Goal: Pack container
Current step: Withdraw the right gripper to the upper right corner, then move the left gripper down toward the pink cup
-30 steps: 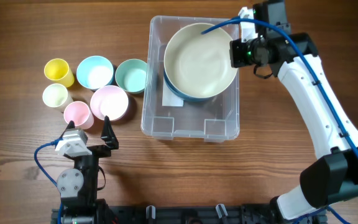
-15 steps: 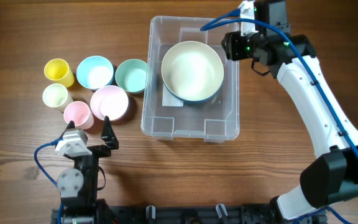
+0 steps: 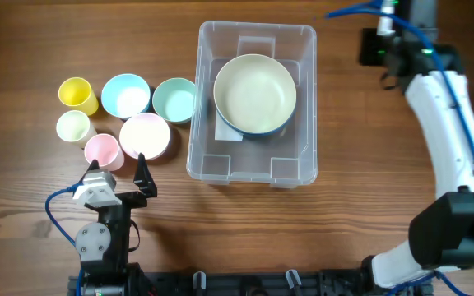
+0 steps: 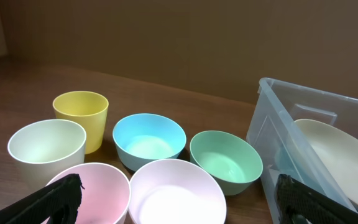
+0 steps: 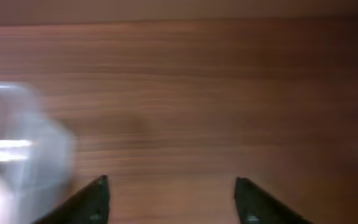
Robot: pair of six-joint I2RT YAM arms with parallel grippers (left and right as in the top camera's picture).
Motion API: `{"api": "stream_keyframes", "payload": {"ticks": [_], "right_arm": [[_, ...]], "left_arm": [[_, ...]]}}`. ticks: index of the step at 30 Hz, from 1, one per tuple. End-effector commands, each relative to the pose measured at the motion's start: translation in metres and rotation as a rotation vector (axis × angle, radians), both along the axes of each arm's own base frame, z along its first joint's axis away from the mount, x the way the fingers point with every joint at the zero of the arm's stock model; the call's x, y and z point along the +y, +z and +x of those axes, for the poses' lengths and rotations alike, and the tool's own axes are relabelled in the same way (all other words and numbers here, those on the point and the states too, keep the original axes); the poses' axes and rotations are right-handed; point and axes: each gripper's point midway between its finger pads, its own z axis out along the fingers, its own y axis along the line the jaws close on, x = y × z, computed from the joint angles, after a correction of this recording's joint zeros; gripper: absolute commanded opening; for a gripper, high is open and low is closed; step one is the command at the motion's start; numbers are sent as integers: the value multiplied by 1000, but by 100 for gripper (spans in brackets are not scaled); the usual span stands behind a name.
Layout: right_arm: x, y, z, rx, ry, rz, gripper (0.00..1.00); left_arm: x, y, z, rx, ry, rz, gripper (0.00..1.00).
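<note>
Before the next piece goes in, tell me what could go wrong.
The big bowls fill much of the container, so later pieces may need nesting or could tip. The pink cup and pink bowl sit close together by the open left gripper; grabbing one could knock the other.

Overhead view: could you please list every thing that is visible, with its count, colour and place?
container: 1, clear, table centre
large bowls: 2, a cream one nested in a blue one, in the container
label: 1, white, container floor
cups: 3, yellow, cream, pink, left of the container
small bowls: 3, blue, green, pale pink, left of the container
table: 1, brown wood
left gripper: 1, black, open, below the cups
right gripper: 1, black, open, empty, right of the container
</note>
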Motion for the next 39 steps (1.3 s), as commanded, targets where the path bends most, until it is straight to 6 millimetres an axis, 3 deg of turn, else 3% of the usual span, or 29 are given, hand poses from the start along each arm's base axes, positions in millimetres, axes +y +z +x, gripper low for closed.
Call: {"api": "stream_keyframes", "payload": {"ticks": [1,4,6,27,32,39], "right_arm": [[-66,-4,-13,16,-143,-38,98],[-89,-4,-18,9,-185,-15,100],[-93,-4,-19,4,-180,18,99],[-92,-5,-19,-1,-164,45,99],[-92,-5,-19,-1,-164,45,99],[-92,-5,-19,-1,-164,45,100]], "left_arm": [[-3,-2,0,0,-16,19,100],[-3,-2,0,0,-16,19,100],[-3,-2,0,0,-16,19,100],[1,1,0,-12,4,28,100],[1,35,-2,-113,11,18,100],[37,104,-17,-92,229,-78,100]]}}
